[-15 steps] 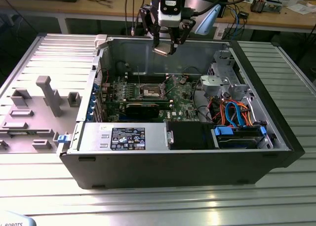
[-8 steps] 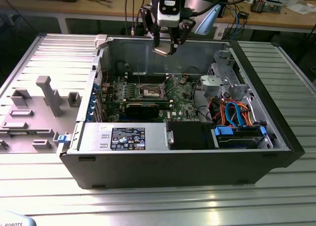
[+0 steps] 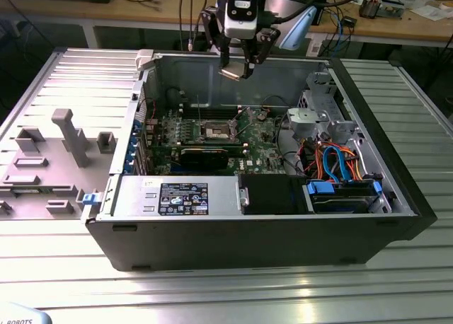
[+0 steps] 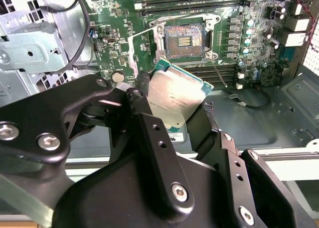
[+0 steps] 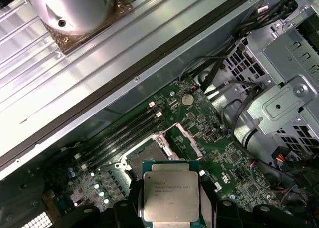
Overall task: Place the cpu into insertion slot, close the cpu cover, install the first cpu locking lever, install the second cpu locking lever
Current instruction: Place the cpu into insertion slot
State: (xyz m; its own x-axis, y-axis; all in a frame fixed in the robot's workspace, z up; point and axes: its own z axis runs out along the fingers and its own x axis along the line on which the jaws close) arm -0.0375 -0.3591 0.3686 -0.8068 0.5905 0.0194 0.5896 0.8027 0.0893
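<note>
the open computer case [image 3: 248, 243] lay on the ribbed metal worktop [image 3: 212, 296]. it held the green motherboard [image 3: 263, 146], a power supply [image 3: 134, 197] bearing a printed label [image 3: 184, 197], and blue and orange cables [image 3: 338, 161] beside the drive bay. the gripper [image 3: 236, 71] hung above the case, pinching the cpu [image 4: 175, 96] by two opposite edges, its silver, finely printed top turned toward both wrist views; the insertion slot [image 4: 183, 38] sat uncovered and dark-centred on the board below, well apart from the chip.
</note>
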